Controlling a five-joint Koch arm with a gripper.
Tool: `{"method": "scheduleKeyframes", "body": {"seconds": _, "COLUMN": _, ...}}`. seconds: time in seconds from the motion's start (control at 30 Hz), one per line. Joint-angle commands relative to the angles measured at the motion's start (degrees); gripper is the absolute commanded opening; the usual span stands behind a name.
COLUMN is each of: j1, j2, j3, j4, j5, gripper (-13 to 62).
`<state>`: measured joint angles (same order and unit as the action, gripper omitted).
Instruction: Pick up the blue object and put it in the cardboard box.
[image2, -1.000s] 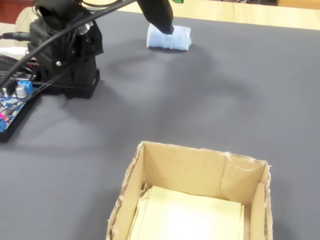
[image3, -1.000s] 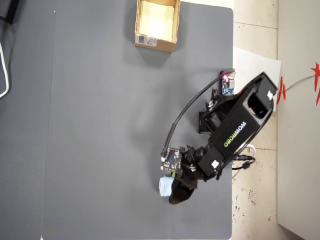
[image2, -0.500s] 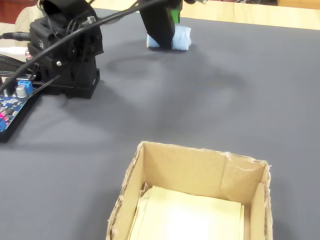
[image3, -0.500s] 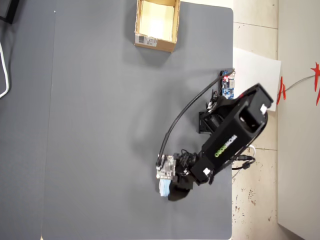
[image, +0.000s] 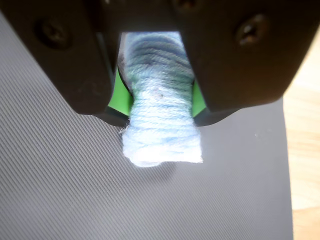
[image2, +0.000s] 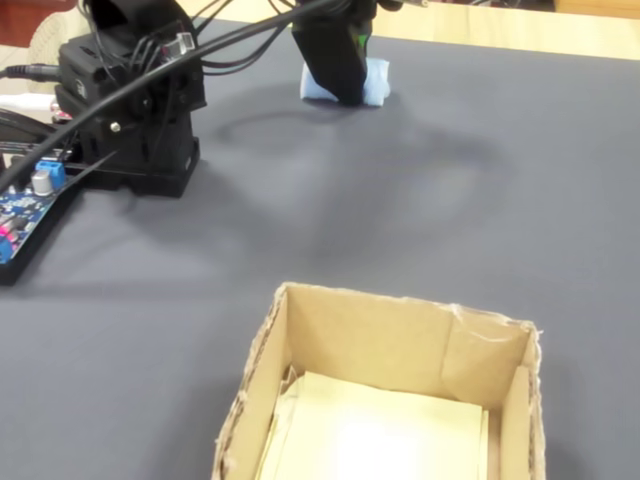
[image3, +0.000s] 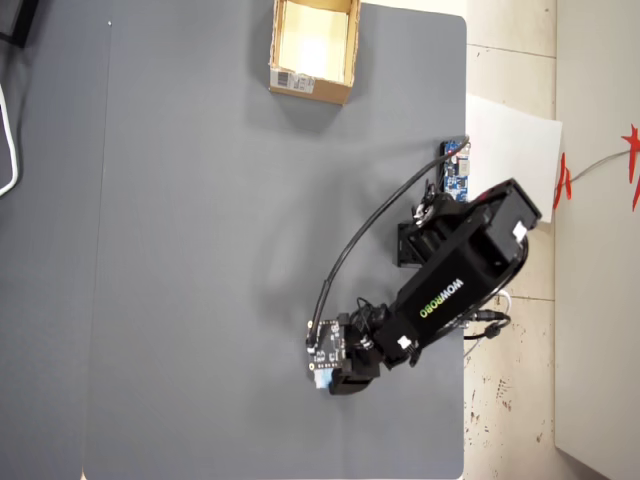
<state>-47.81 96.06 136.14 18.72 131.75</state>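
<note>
A dark grey ribbed mat (image: 60, 190) is covering the table, with pale wood showing past its edge in the wrist view. On it the small pale light-blue, thread-wound roll (image: 162, 125) is lying low against the mat, and the black gripper with green pads (image: 162, 107) is closing on it: both jaws are pressing into its sides, pinching the wound thread into a waist, so the hold is looking firm. The roll's long axis is running between the jaws, from twelve to six o'clock in the wrist view, its free end sticking out at six. It is not yet lifting clear of the mat. In the overhead view the roll (image3: 321, 381) is sitting near the mat's lower edge, and the small tan cardboard box with a white printed label (image3: 311, 84) is lying well apart from it, at about twelve o'clock. In the fixed view the box (image2: 400, 340) is standing open, showing only a pale yellowish floor inside, nothing else in it.
</note>
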Motion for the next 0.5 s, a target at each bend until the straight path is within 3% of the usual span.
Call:
{"method": "scheduleKeyframes", "body": {"seconds": 0.0, "j1": 0.35, "j2": 0.79, "j3": -1.14, "j4": -3.52, "j5": 1.93, "gripper": 4.3}}
{"method": "scheduleKeyframes", "body": {"seconds": 0.47, "j1": 16.35, "j2": 12.39, "j3": -1.67, "j4": -6.24, "j5": -6.94, "gripper": 4.5}}
